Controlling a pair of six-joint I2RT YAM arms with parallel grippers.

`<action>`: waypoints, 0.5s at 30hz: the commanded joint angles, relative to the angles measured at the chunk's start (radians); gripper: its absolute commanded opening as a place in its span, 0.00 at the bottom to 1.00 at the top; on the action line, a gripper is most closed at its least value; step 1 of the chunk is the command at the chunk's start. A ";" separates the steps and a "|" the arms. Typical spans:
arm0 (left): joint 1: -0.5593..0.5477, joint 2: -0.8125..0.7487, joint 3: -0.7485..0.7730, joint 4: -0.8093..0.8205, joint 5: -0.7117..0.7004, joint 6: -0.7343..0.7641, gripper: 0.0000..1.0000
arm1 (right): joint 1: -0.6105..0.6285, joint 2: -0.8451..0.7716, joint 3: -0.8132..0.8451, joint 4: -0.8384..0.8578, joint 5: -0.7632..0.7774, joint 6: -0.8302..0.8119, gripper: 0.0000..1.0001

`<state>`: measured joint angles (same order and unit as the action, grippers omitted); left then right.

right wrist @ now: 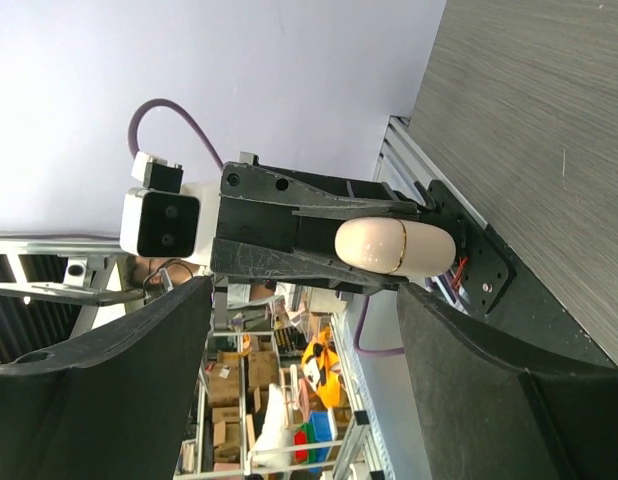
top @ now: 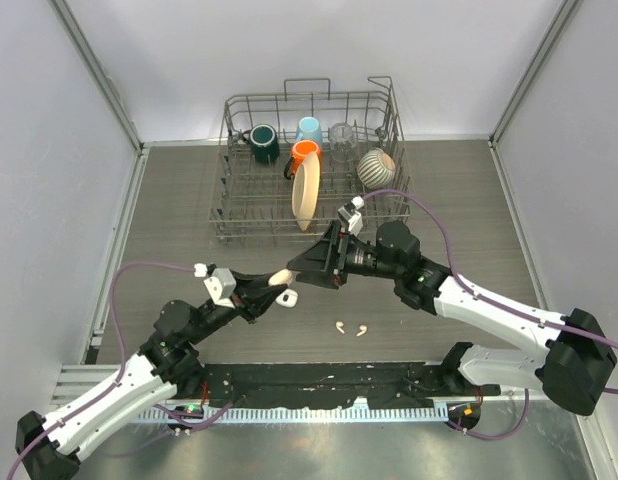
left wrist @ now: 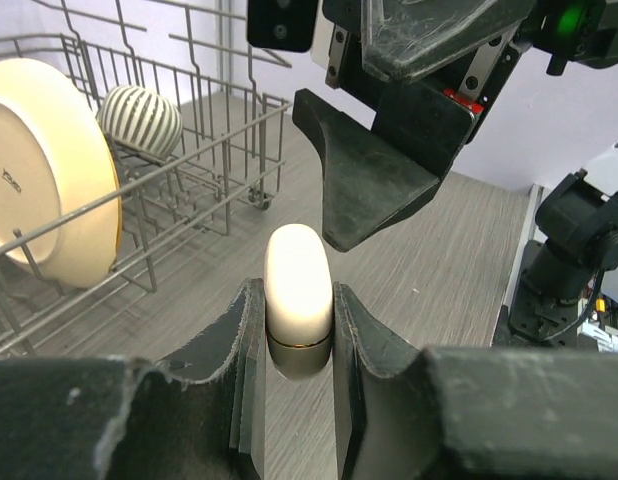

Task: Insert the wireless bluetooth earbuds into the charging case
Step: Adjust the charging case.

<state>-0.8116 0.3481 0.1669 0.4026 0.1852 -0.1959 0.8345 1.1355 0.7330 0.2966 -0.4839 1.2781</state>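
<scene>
1. Left end effector (left wrist: pixel 298 302) pinches a closed, rounded white plastic charging case (left wrist: pixel 298 272);
2. Right end effector (right wrist: pixel 304 288) spread wide, just beside that case;
3. Two tiny white plastic earbuds (top: pixel 340 326) lie on the grey counter (top: pixel 469 200) near the case.

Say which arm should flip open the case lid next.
Right, most likely. The left gripper is shut on the closed charging case, so it is occupied. The right gripper is open, empty and directly faces the case. The earbuds lie loose on the table.
</scene>
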 commanded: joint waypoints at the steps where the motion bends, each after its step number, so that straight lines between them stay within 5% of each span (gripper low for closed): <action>1: -0.004 0.040 0.036 0.041 0.030 0.016 0.00 | -0.002 0.032 0.002 0.052 -0.053 -0.005 0.80; 15: -0.003 0.022 0.028 0.071 0.028 -0.004 0.00 | 0.002 0.093 0.020 -0.056 -0.033 -0.075 0.76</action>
<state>-0.8116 0.3893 0.1680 0.4076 0.2100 -0.2008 0.8345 1.2144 0.7326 0.2443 -0.5076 1.2369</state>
